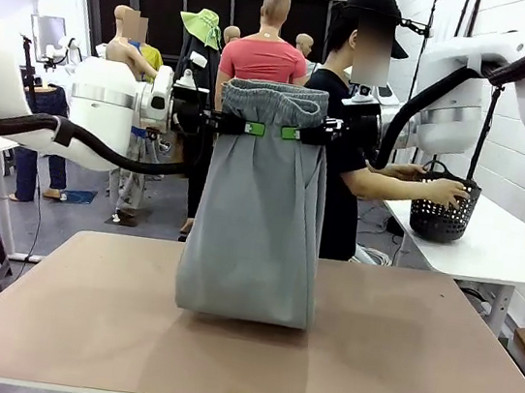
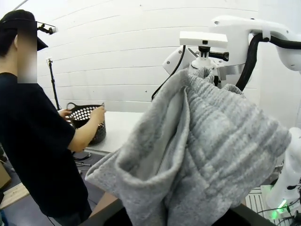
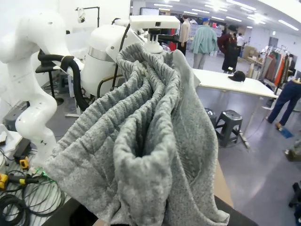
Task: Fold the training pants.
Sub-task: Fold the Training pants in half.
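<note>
L gripper: fingers pinched shut on waistband, L side; green pads showing.
Training pants: light grey soft jersey, hung upright betw. both grippers above mid tabletop; gathered elastic waistband bunched at top, cloth falling in a flat, smooth-fronted rectangle; bottom edge resting on tabletop, slightly rounded. Close up, knit looked fuzzy, ribbed at waistband.
R gripper: fingers closed on waistband, R side.
Person's hand: on black mesh basket, side table.
</note>
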